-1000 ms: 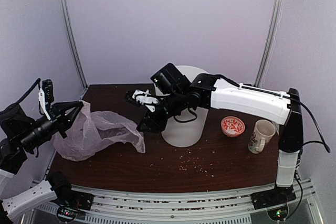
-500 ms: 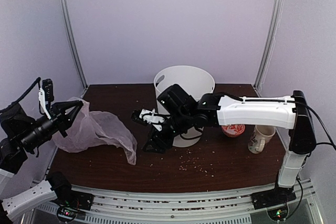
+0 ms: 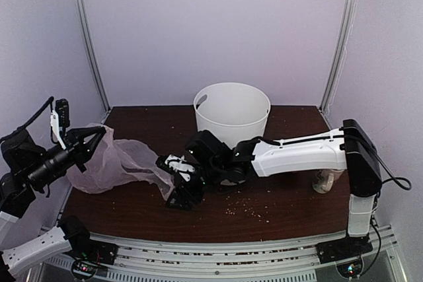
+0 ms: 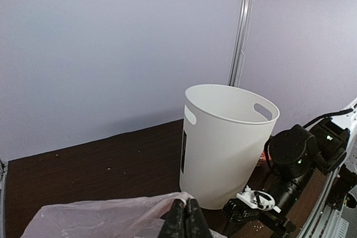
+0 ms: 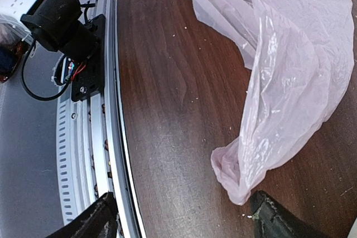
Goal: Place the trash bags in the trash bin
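Note:
The pale-pink trash bag (image 3: 122,166) hangs from my left gripper (image 3: 98,135) at the table's left, its tail trailing down to the wood. In the left wrist view my left gripper (image 4: 186,218) is shut on a fold of the bag (image 4: 100,218). My right gripper (image 3: 180,188) is open, low over the table at the bag's hanging tip. In the right wrist view the tip (image 5: 240,176) lies between the spread fingers (image 5: 273,221), nearer the right one. The white trash bin (image 3: 231,113) stands upright at the back centre and also shows in the left wrist view (image 4: 226,143).
A floral mug (image 3: 325,177) stands at the right, partly behind the right arm. Crumbs (image 3: 241,206) lie scattered on the dark wooden table (image 3: 284,216). A metal rail (image 5: 103,110) runs along the table's front edge.
My right arm swung down and left from in front of the bin to the bag's hanging tip. The bag's tail has drawn in and hangs lower. My left gripper has held still.

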You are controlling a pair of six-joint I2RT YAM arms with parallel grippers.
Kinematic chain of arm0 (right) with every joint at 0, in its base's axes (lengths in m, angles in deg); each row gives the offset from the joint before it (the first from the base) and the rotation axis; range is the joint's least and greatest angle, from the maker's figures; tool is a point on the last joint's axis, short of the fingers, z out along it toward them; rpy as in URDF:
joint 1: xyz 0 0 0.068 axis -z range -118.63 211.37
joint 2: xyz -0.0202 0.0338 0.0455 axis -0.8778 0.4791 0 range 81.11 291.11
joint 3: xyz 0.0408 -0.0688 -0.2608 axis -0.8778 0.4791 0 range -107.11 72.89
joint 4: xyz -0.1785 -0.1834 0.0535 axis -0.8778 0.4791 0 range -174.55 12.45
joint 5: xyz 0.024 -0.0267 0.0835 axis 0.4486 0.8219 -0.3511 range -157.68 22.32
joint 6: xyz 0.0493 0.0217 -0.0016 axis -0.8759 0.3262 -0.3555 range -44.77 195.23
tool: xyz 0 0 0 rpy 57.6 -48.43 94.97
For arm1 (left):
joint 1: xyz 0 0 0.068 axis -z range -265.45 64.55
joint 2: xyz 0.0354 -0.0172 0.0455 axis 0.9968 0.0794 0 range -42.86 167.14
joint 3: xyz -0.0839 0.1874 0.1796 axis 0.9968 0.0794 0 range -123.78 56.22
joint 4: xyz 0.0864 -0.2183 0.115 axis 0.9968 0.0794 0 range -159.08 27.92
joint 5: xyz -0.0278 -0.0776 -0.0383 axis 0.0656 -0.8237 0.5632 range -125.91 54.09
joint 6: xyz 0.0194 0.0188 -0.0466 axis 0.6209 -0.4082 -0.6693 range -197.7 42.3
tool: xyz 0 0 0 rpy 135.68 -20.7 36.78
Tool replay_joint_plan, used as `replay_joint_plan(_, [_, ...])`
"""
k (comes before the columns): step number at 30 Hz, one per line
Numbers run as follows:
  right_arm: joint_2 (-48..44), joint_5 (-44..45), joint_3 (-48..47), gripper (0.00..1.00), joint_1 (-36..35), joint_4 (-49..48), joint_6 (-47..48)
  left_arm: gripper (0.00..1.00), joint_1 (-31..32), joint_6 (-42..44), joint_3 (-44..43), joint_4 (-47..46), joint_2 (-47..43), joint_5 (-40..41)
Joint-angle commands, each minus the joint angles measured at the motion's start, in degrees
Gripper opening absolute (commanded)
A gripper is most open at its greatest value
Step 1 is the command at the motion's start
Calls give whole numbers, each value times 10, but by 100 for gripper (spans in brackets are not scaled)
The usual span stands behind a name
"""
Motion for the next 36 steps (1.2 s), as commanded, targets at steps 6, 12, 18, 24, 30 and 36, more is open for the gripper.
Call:
replay_joint_plan(6, [67, 16, -40, 70, 9, -47, -109, 0, -3, -2, 6, -26, -3, 6])
replay_joint_plan(12, [87, 0, -52, 52, 25, -68, -119, 0, -3, 0, 8, -25, -11, 4])
replay_joint_plan(18, [78, 29, -49, 32, 25, -64, -96, 0, -3, 1, 14, -25, -15, 7])
replay_joint_plan(24, [65, 41, -45, 4, 26, -55, -70, 0, -3, 4, 17, -26, -17, 11])
replay_joint_plan(30, [24, 49, -108, 0, 27, 7, 40, 0, -3, 16, 2, -11, -17, 27])
replay_joint_plan(36, [15, -10, -230, 0, 41, 109, 98, 0, -3, 24, -28, -5, -8, 23])
